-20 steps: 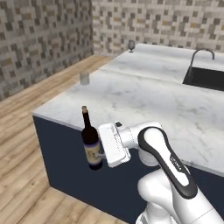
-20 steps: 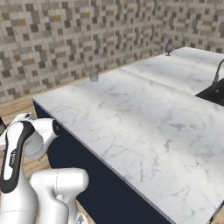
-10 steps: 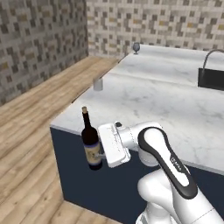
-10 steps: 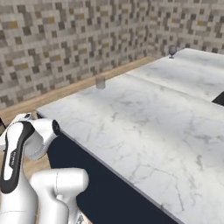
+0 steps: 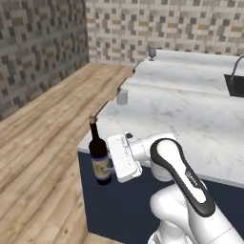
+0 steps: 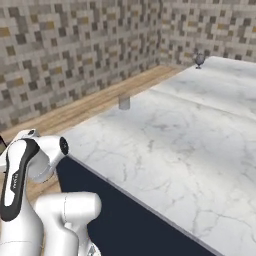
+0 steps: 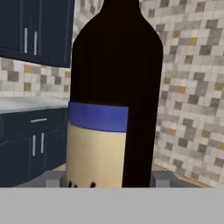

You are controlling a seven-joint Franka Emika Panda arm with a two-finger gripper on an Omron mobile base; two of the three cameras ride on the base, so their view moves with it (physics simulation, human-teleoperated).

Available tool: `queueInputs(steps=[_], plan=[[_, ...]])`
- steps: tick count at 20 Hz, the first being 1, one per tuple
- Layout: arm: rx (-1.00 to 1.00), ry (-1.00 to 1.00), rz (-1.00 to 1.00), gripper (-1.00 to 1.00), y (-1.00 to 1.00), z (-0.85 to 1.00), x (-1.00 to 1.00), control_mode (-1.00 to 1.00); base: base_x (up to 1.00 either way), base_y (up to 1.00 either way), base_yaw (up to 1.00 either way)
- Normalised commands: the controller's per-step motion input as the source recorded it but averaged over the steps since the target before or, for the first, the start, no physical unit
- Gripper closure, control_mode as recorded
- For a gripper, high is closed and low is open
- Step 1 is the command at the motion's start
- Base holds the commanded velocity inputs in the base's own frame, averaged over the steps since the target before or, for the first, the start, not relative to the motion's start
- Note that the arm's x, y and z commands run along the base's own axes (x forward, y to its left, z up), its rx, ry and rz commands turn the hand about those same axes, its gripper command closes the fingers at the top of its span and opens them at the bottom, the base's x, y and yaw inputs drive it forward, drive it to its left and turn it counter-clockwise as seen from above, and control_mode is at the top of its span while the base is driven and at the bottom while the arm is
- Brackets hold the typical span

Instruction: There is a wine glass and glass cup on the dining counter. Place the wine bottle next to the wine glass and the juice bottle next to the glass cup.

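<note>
My gripper (image 5: 105, 167) is shut on the wine bottle (image 5: 99, 159), a dark bottle with a tan label. It hangs upright in the air just off the near left corner of the dining counter (image 5: 190, 109). Seen from the hand, the wine bottle (image 7: 113, 96) stands close between the two fingertips (image 7: 54, 178). The glass cup (image 5: 122, 96) stands near the counter's left edge, and it appears again as the glass cup (image 6: 124, 102) from the right. At the far end stands the wine glass (image 5: 152, 52), also the wine glass (image 6: 199, 60). The juice bottle is out of view.
A black sink (image 5: 237, 84) with a tap lies at the counter's right. Wooden floor (image 5: 43, 138) stretches to the left, up to tiled walls (image 5: 38, 43). Dark navy cabinets (image 5: 119, 209) stand below the counter top.
The whole picture has shifted, so the base has driven. The counter corner now lies nearer and more head-on. The wine bottle stays in the gripper as before.
</note>
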Motion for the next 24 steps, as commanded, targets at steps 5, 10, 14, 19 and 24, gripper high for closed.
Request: queueInputs(steps=[5, 10, 14, 19, 24], plan=[[0.0, 0.0, 0.0, 1.0, 0.0, 0.0, 0.0, 1.0, 0.22, 0.72, -0.23], [0.0, 0.0, 0.0, 1.0, 0.0, 0.0, 0.0, 1.0, 0.22, 0.72, -0.23], [0.0, 0.0, 0.0, 1.0, 0.0, 0.0, 0.0, 1.0, 0.22, 0.72, -0.23], [0.0, 0.0, 0.0, 1.0, 0.0, 0.0, 0.0, 1.0, 0.23, 0.71, -0.23], [0.0, 0.0, 0.0, 1.0, 0.0, 0.0, 0.0, 1.0, 0.24, 0.7, -0.24]])
